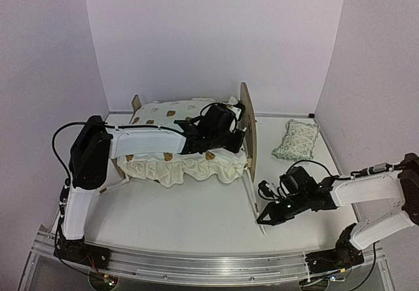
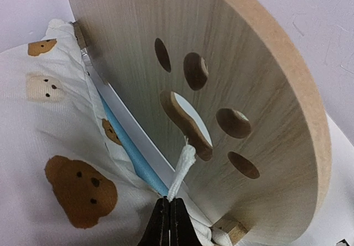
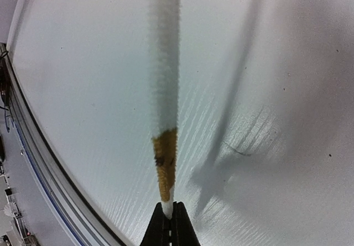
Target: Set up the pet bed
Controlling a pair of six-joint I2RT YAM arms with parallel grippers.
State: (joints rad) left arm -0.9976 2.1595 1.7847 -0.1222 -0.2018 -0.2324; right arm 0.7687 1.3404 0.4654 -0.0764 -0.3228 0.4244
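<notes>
Plywood bed [image 1: 248, 131] is judged light, stiff, best taken at headboard [image 2: 127, 25] rim. Left tool [image 2: 169, 207] is clamped on cloth [image 2: 182, 168], right tool [image 3: 170, 207] on a strip [image 3: 165, 91], perhaps fabric.

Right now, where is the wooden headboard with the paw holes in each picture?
Top external: the headboard stands edge-on right of centre, at the bed's right end.
Left wrist: it fills most of the picture, paw holes in the middle.
Right wrist: not in it; only table and a fuzzy strip show.
Shared landmark: the bear-print quilt, beside the headboard in the top and left wrist views.
</notes>
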